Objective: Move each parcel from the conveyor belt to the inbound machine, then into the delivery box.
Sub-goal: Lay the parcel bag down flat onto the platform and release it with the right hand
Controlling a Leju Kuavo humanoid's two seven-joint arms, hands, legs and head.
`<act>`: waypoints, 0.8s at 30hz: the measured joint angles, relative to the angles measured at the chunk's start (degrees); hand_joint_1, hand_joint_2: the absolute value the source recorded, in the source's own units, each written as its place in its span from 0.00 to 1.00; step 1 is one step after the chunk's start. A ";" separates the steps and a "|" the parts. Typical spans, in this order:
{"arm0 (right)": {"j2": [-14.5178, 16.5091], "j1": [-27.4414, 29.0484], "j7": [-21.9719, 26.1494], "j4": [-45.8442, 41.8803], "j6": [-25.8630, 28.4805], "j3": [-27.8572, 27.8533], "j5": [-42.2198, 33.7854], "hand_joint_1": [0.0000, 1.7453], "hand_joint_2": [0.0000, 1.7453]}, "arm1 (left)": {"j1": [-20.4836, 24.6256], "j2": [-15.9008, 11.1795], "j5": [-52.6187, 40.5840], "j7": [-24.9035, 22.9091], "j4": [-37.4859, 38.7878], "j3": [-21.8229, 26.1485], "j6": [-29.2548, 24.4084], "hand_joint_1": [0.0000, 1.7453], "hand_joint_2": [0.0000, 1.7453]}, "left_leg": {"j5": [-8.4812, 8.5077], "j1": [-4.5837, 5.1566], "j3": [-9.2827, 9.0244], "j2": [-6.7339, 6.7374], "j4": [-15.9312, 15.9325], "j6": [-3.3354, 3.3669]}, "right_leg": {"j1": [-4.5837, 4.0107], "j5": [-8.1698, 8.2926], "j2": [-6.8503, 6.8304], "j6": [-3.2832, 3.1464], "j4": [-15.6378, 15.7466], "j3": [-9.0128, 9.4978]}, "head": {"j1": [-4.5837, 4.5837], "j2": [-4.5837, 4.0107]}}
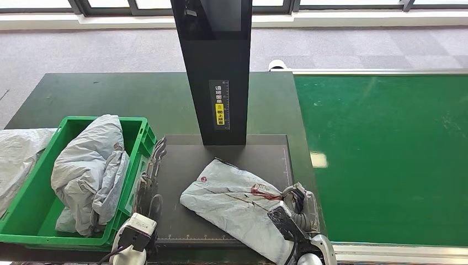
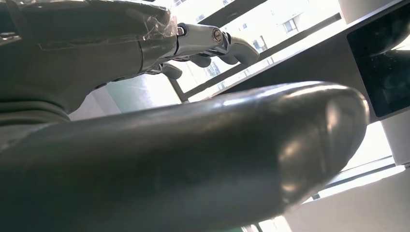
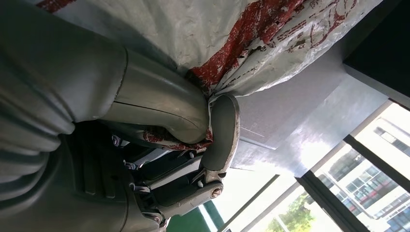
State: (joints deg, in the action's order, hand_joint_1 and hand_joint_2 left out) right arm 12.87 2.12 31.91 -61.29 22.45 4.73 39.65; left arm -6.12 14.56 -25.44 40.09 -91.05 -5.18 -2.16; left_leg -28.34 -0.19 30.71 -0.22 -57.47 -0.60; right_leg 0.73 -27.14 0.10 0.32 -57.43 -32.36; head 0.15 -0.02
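1. At the far-left edge of the head view a grey plastic bag [image 1: 16,160] lies on the dark worktop [image 1: 99,96], just beside the green delivery box [image 1: 141,132].
2. The delivery box holds one crumpled grey parcel [image 1: 91,171], heaped along the box's right side from its far edge toward its near edge and rising above the rim.
3. The left robot hand [image 1: 152,176] rests between the box's right wall and the black platform of the inbound machine [image 1: 182,221]. In the left wrist view the left robot hand [image 2: 208,46] has its fingers apart with nothing between them.
4. A second grey parcel [image 1: 237,201], marked with red print, lies flat on the platform. Its long axis runs diagonally, one end pointing far-left toward the machine's black upright column [image 1: 212,66] and the other near-right, past the platform's near edge.
5. The right robot hand [image 1: 295,201] is at the parcel's right edge. In the right wrist view the right robot hand [image 3: 193,130] has thumb and a finger clamped on a fold of the red-printed parcel [image 3: 232,43].
6. On the right is the green conveyor belt [image 1: 392,154].
7. Count: two parcels, one box, one loose bag.
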 joint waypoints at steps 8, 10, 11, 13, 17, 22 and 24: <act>0.02 0.00 0.00 0.00 0.00 -0.01 0.00 1.00 1.00 | 0.03 0.00 0.01 0.00 0.01 0.00 0.00 0.00 0.00 | 0.00 0.00 0.00 0.00 0.00 0.00 | 0.00 0.00 0.00 0.00 0.00 0.00 | 0.00 0.00; 0.01 0.00 0.02 0.00 0.01 -0.02 -0.01 1.00 1.00 | 0.04 0.00 0.00 0.00 0.01 0.00 0.00 0.00 0.00 | 0.00 0.00 0.00 0.00 0.00 0.00 | 0.00 0.00 0.00 0.00 0.00 0.00 | 0.00 0.00; 0.01 0.00 0.09 -0.01 0.03 -0.03 -0.07 0.83 1.00 | 0.05 0.00 0.00 0.00 0.01 0.00 0.00 0.00 0.00 | 0.00 0.00 0.00 0.00 0.00 0.00 | 0.00 0.00 0.00 0.00 0.00 0.00 | 0.00 0.00; 0.02 0.00 0.47 -0.06 0.15 -0.04 -0.53 0.33 1.00 | 0.05 0.00 0.01 0.00 0.02 0.00 0.00 0.00 0.00 | 0.00 0.00 0.00 0.00 0.00 0.00 | 0.00 0.00 0.00 0.00 0.00 0.00 | 0.00 0.00; 0.07 0.00 2.16 -0.67 -0.12 -0.05 -2.75 0.00 1.00 | 0.09 0.00 0.34 0.01 0.11 0.00 -0.01 0.00 0.00 | 0.00 0.00 0.00 0.00 0.00 0.00 | 0.00 0.00 0.00 0.00 0.00 0.00 | 0.00 0.00; 0.31 0.21 6.20 -2.81 -3.28 -0.05 -9.16 0.00 1.00 | 0.20 -0.01 0.98 0.00 0.49 0.00 -0.30 0.00 0.00 | 0.00 0.00 0.01 0.00 0.00 0.00 | 0.00 0.00 0.00 0.00 -0.01 -0.01 | 0.00 0.00; 0.30 0.77 7.42 -4.36 -5.09 -0.03 -12.13 0.00 1.00 | 0.21 -0.02 1.03 0.00 0.61 0.00 -0.32 0.00 0.00 | 0.00 0.00 0.01 0.00 0.00 0.00 | 0.00 0.00 -0.01 0.00 0.00 -0.01 | 0.00 0.00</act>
State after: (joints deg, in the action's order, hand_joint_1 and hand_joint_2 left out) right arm 13.17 2.89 39.33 -65.65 17.36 4.69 27.52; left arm -5.91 14.54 -24.41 40.09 -90.43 -5.18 -2.49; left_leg -28.34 -0.19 30.72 -0.22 -57.47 -0.61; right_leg 0.73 -27.14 0.10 0.31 -57.43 -32.37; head 0.15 -0.02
